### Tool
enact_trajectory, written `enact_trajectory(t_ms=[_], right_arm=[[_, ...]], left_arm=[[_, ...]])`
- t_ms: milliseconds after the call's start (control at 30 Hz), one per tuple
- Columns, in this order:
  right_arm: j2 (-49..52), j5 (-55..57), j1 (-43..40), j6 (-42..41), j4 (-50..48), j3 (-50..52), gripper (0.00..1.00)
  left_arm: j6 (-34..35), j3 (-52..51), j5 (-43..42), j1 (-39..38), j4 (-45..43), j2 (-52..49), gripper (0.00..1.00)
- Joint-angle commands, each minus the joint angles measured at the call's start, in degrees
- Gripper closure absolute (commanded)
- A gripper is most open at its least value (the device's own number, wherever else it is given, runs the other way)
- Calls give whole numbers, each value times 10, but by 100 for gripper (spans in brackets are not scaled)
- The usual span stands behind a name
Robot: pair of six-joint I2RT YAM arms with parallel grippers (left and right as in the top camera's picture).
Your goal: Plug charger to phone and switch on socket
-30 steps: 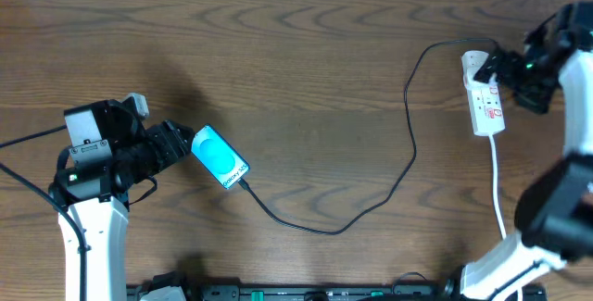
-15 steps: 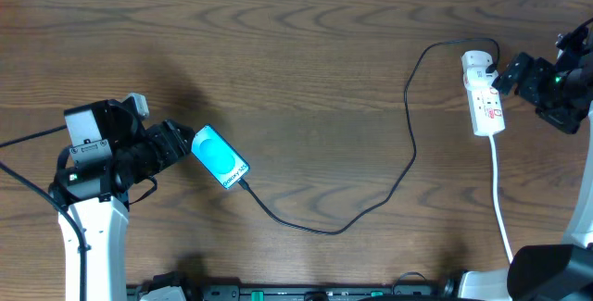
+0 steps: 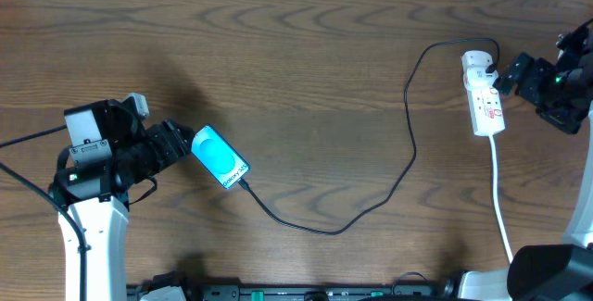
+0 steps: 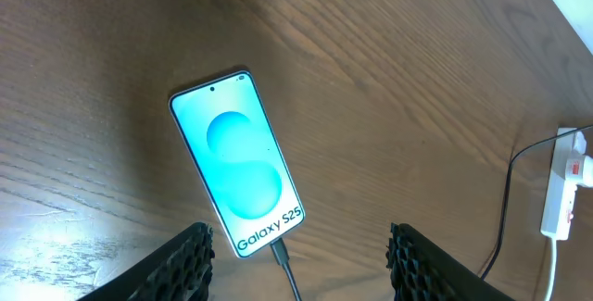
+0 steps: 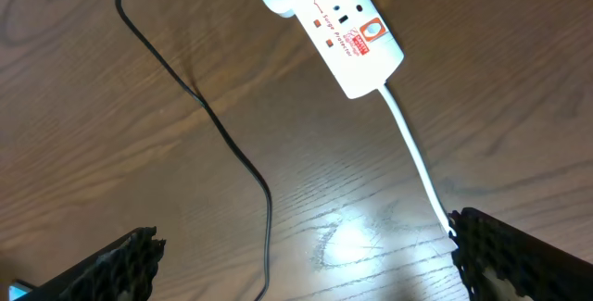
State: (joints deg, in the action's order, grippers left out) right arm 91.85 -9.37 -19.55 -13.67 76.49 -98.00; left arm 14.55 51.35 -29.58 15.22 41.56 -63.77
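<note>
Far left over the brown table (image 3: 306,79): the left gripper (image 3: 182,144), raised, fingers wide apart, nothing held. Lower than its tips: the phone (image 3: 220,157), flat on the table, screen up and lit bright blue, with "Galaxy S25" in black near the bottom edge. From the left wrist view, bottom end of the phone between the two black fingers (image 4: 190,259), no touch on either side.

Into that bottom end: the small tip of the charger (image 3: 408,167), plugged in. Then a thin black cable, sagging toward the near edge, climbing up the middle of the table, bending right to the top end of the socket (image 3: 484,97).

Socket white and long, flat on the table at the far right, red marks on its face, thick white cord (image 3: 498,185) trailing down toward the near edge. Cannot tell whether a switch is on.

Just beside the socket's top end, on its right: the right gripper (image 3: 510,76), fingers far apart, clamped on nothing.
</note>
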Motion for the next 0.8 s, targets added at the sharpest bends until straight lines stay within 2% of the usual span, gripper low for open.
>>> enact_trajectory(t_ms=[0, 167, 267, 333, 467, 767], right_arm=[[-7, 2, 10, -9, 0, -2, 1], [-7, 2, 10, -9, 0, -2, 1], [-7, 2, 10, -9, 0, -2, 1], [-7, 2, 10, -9, 1, -2, 1], [-7, 2, 10, -9, 0, -2, 1], [-7, 2, 10, -9, 0, -2, 1]], left_arm=[[-8, 3, 7, 2, 0, -2, 38], [-10, 3, 22, 2, 10, 0, 38], [-10, -1, 99, -5, 67, 13, 38], [-10, -23, 155, -32, 70, 44, 38], [-13, -97, 205, -83, 7, 124, 38], [-19, -318, 202, -148, -220, 383, 38]])
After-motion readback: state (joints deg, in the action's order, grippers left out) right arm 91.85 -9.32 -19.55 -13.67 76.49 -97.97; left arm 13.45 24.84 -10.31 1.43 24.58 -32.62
